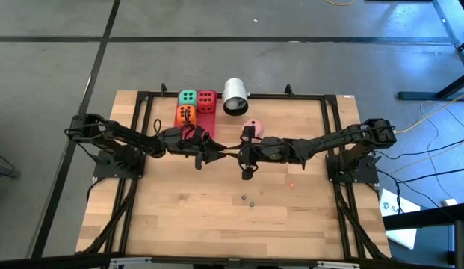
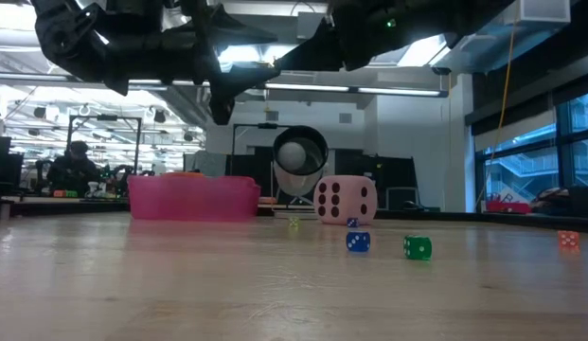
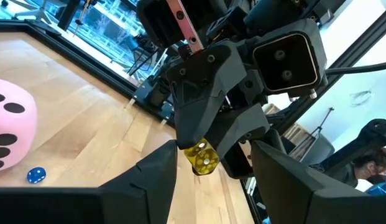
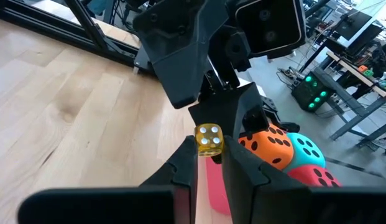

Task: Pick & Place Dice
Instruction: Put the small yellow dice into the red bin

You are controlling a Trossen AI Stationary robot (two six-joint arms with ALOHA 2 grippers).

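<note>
Dark fingertips of the right gripper [image 4: 209, 153] are pinched on a small yellow die [image 4: 209, 138] with white pips, holding it clear above the table [image 1: 217, 217]. Facing it head-on is the left gripper [image 3: 211, 152], its two fingers spread wide to either side of that die and touching neither the die nor the other claw's tips, so it is open and grips nothing. From above, the two claws meet nose to nose over the middle of the wooden table, the left arm reaching in from its side and the right arm from the other. Just behind the left gripper lies a pink tray [image 2: 191, 197] at the far edge, holding the orange die [image 1: 185, 114], the green die [image 1: 187, 96] and the red die [image 1: 206, 98] packed close together. The pink die [image 1: 252, 127] stands alone on the bare wood, just behind the right gripper and beside the tray, not inside it. A white cylinder [image 1: 234, 96] lies on its side at the far edge, between the tray and the pink die. Nearer the front, a tiny blue die [image 2: 358, 242] and a tiny green die [image 2: 417, 248] rest on the table, with a tiny orange one [image 2: 568, 241] well apart from them. Beyond the table a person [image 2: 76, 161] sits in the room.
</note>
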